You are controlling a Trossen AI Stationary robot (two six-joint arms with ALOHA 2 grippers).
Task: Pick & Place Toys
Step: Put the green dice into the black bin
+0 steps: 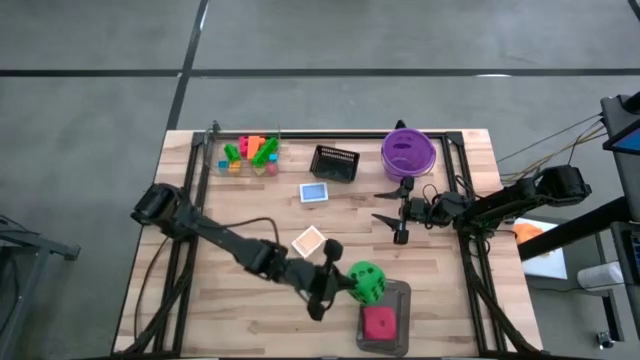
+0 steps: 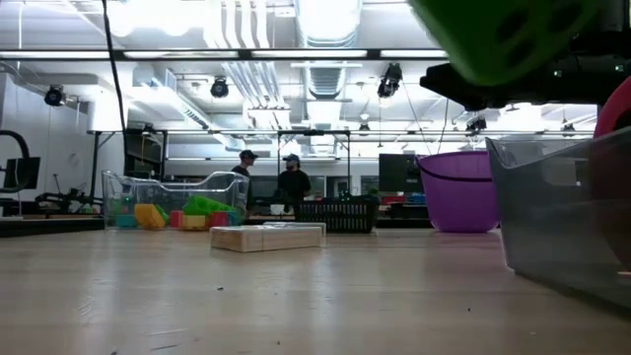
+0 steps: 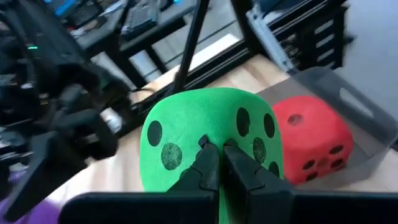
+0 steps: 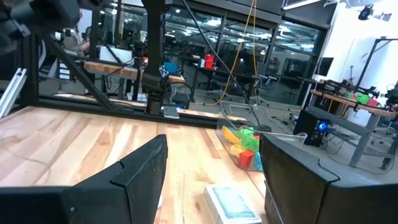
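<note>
Two dark arms reach over the wooden table (image 1: 200, 290). The left gripper (image 1: 345, 285) is up off the table, and its fingers (image 3: 208, 168) are pinched tight on the green dice (image 3: 208, 140). The dice hangs in the air just beside a clear grey tray (image 1: 400, 300). That tray sits right next to the left gripper, on the side away from its arm. The red dice (image 3: 311, 137) lies inside the tray, close under the green one.

The purple bowl (image 1: 408, 152) stands just past the right gripper (image 1: 388, 208), near the far edge. The right gripper waits well above the table with its fingers (image 4: 130, 174) partly open and nothing between them.

The black mesh basket (image 1: 335, 163) sits beside the bowl, a bit off from the right gripper. Further along the far edge, well apart from both grippers, a clear box (image 1: 245, 150) holds the small bright bricks (image 1: 252, 152); I can make out green, orange, yellow and red ones, maybe more.

A blue picture card (image 1: 314, 193) lies flat near the basket, in front of the right gripper. A tan card (image 1: 309, 240) lies close behind the left gripper, beside its arm.
</note>
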